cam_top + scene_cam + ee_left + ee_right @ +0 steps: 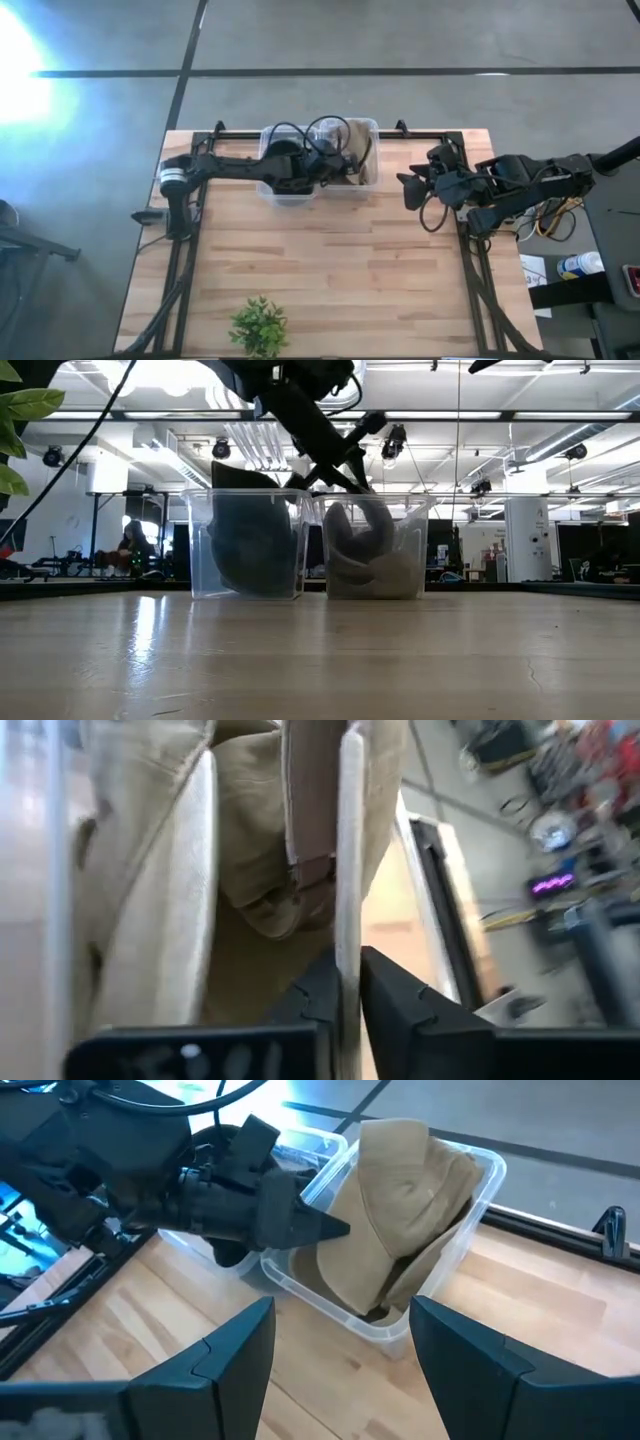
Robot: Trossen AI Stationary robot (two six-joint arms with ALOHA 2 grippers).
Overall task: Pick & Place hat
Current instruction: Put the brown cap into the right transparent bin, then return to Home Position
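Release step. Your left gripper point(345, 995) is inside the clear plastic bin point(368, 127) at the far edge of the wooden surface point(330, 270), fingers pinching the tan fabric hat's point(400, 1230) brim. Right gripper point(340, 1350) waits nearby, fingers spread. Next move: let go of the hat and draw back, clearing the bin wall.

We see strong glare at ten o'clock on the floor point(20, 80) in the high view, while the table point(330, 270) is evenly lit with soft shadows. In the low view, bright ceiling lights point(170, 375) at twelve o'clock backlight the arm into silhouette. The left wrist view is motion-blurred, worst toward three o'clock.
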